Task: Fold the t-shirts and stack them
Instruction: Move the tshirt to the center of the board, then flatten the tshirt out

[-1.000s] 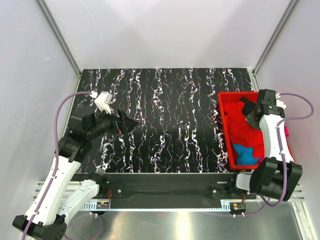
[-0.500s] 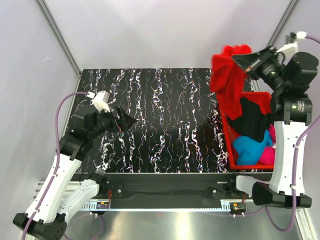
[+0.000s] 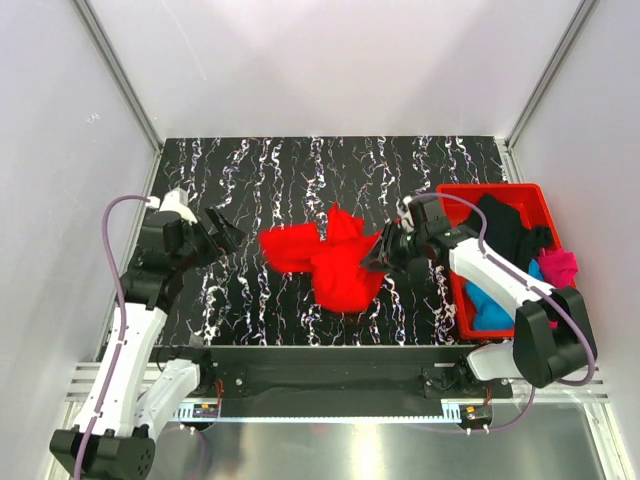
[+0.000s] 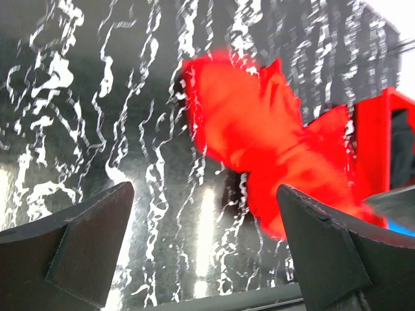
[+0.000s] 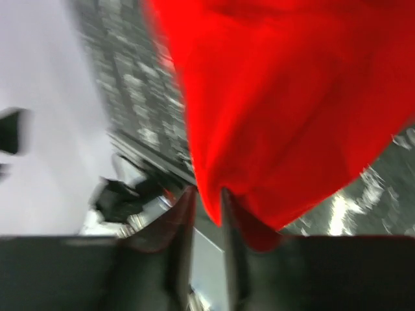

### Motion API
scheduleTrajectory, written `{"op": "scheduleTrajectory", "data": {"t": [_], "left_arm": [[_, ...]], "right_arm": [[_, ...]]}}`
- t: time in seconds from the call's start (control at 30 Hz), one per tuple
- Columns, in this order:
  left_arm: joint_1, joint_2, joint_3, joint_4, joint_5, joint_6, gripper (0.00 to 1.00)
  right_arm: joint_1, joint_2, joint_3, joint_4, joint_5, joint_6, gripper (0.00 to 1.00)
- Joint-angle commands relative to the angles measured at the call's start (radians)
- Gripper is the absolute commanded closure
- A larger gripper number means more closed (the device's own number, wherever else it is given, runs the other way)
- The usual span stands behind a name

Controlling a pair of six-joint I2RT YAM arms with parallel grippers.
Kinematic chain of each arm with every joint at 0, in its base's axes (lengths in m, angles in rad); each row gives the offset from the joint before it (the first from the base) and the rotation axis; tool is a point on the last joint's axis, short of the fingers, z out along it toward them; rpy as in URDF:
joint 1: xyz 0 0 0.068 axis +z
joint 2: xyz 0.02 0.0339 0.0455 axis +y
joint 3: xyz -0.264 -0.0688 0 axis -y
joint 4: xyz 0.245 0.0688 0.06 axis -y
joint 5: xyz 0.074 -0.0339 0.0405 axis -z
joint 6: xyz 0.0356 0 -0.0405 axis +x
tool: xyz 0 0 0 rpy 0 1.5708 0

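Hauled the red t-shirt (image 3: 328,265) out of the red bin (image 3: 495,189) within the last second and brought it down onto the middle of the counter (image 3: 300,170). Swung the right arm from the bin to low over the counter, and shifted the left arm only slightly.

Lies crumpled now, not spread, with its long axis running roughly left to right across the counter and the wider bulk toward the right and near side. Sits directly left of the right jaws and touches them. From the right wrist, find those jaws nearly together, with a tip of red cloth between the fingers (image 5: 175,246); cannot tell whether gripping or letting go.

Find the left jaws spread wide, holding nothing, aimed at the shirt's left end, near it but apart.

Makes the right arm the closer one and leaves the left end free. Probably calls for bringing the left arm in to take that end and spread the cloth flat.

Counted:
- On the counter: one red tee.
- In the bin: one black tee (image 3: 505,228), one blue tee (image 3: 482,300) and one magenta-pink tee (image 3: 560,266).
- No folded stack yet.
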Motion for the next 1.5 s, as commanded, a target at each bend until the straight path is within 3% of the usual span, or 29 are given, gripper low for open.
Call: {"op": "scheduleTrajectory", "data": {"t": [0.0, 0.03, 0.17, 0.33, 0.4, 0.53, 0.9, 1.2, 1.27, 1.3, 1.33, 1.37, 1.4, 1.47], "left_arm": [[0.006, 0.029, -0.03, 0.103, 0.055, 0.009, 0.01], [0.006, 0.044, -0.033, 0.116, 0.08, 0.017, 0.01], [0.006, 0.149, -0.04, 0.173, 0.134, 0.019, 0.01], [0.006, 0.326, -0.035, 0.246, 0.17, -0.009, 0.02], [0.002, 0.367, -0.049, 0.275, 0.204, -0.014, 0.05], [-0.09, 0.428, -0.061, 0.263, 0.128, 0.019, 0.05], [-0.13, 0.551, -0.213, 0.374, 0.079, -0.121, 0.06], [-0.165, 0.627, -0.23, 0.444, 0.057, -0.142, 0.11], [-0.171, 0.656, -0.236, 0.478, 0.077, -0.142, 0.18], [-0.173, 0.663, -0.236, 0.487, 0.083, -0.142, 0.31], [-0.175, 0.67, -0.227, 0.493, 0.088, -0.144, 0.49], [-0.175, 0.674, -0.212, 0.478, 0.083, -0.142, 0.63], [-0.173, 0.674, -0.19, 0.464, 0.08, -0.139, 0.84], [-0.171, 0.663, -0.075, 0.365, 0.043, -0.118, 1.0]], "right_arm": [[0.022, -0.055, 0.027, -0.042, 0.078, -0.081, 0.62], [0.024, -0.067, 0.04, -0.07, 0.121, -0.11, 0.51], [0.021, -0.035, 0.172, -0.199, 0.339, -0.182, 0.36], [0.021, 0.219, 0.356, -0.199, 0.442, -0.295, 0.39], [0.021, 0.348, 0.455, -0.272, 0.494, -0.312, 0.42], [0.022, 0.456, 0.525, -0.292, 0.542, -0.334, 0.44], [0.021, 0.718, 0.681, -0.162, 0.326, -0.463, 0.43], [0.024, 0.775, 0.631, -0.053, 0.232, -0.449, 0.48], [0.025, 0.774, 0.627, -0.039, 0.233, -0.452, 0.65], [0.024, 0.774, 0.647, -0.05, 0.238, -0.455, 0.85], [0.024, 0.774, 0.666, -0.065, 0.253, -0.46, 0.94], [0.025, 0.775, 0.687, -0.117, 0.285, -0.463, 1.0], [0.024, 0.777, 0.748, -0.149, 0.304, -0.466, 1.0], [0.024, 0.781, 0.826, -0.261, 0.353, -0.476, 1.0]]}}
